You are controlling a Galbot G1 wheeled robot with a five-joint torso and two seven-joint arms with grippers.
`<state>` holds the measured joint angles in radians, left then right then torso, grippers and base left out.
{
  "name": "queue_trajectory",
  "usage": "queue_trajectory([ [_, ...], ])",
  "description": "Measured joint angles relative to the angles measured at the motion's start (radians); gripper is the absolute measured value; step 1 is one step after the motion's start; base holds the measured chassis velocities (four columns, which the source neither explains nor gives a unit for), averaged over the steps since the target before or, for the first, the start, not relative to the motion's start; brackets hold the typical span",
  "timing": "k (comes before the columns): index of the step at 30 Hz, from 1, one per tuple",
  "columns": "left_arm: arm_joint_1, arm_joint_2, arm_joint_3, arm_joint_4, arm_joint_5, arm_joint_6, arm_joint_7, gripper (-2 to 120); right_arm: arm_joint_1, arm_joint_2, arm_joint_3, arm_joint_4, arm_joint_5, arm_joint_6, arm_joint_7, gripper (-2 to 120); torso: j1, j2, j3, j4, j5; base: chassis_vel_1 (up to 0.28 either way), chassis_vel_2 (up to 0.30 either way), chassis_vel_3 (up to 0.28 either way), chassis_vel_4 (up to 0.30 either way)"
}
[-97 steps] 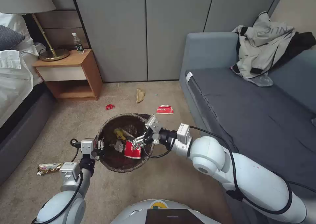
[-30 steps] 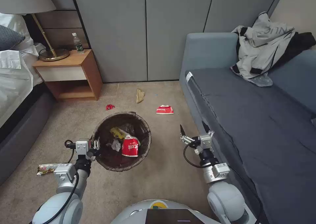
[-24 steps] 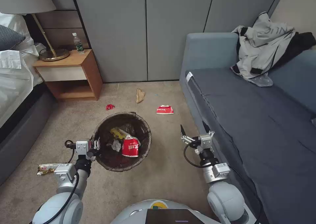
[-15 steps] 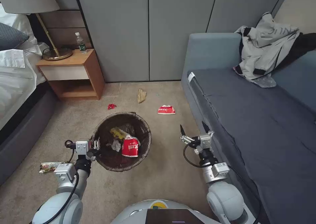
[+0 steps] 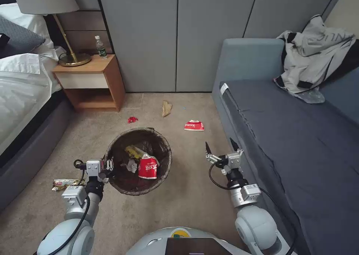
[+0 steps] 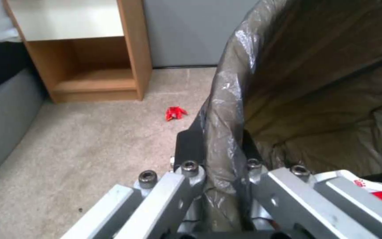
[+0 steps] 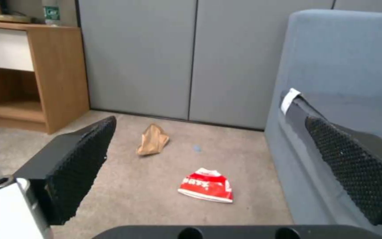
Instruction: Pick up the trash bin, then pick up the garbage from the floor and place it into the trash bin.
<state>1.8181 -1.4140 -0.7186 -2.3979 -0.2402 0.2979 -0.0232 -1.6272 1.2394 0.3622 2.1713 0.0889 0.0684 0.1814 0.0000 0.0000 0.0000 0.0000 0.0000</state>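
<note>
Three pieces of litter lie on the carpet beyond the trash bin [image 5: 138, 161] in the head view: a small red scrap [image 5: 132, 119], a tan paper bag [image 5: 166, 108] and a red-and-white packet [image 5: 194, 126], while a shiny snack wrapper [image 5: 64, 183] lies near the left arm. The left hand [image 5: 108, 168] is clamped on the bin's near-left rim, and inside the bin sit a yellow wrapper [image 5: 133, 151], a white tissue wad [image 5: 131, 166] and another red-and-white packet [image 5: 148, 167]. The right hand [image 5: 220, 151] hovers beside the grey sofa [image 5: 284, 135], its fingers spread wide and holding nothing. From the left wrist view, the left hand [image 6: 220, 162] pinches the brown bag over the trash bin [image 6: 323, 99] rim, with the red scrap [image 6: 174, 113] on the floor near the wooden nightstand [image 6: 80, 49]. From the right wrist view, the two black fingers [image 7: 83, 159] stand far apart, and between them the tan paper bag [image 7: 153, 139] and the red-and-white packet [image 7: 206, 185] rest on the carpet, close to the sofa [image 7: 341, 66].
</note>
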Motion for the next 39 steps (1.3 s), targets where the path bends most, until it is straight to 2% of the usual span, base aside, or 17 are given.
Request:
queue_trajectory([
  [39,-0.003,0.0,0.001,0.01,0.001,-0.022,0.015,0,0.004,0.009,0.001,0.001,0.028,-0.058,0.032,100,0.0,0.0,0.0,0.0,0.0,0.001,0.001,0.003,0.0],
])
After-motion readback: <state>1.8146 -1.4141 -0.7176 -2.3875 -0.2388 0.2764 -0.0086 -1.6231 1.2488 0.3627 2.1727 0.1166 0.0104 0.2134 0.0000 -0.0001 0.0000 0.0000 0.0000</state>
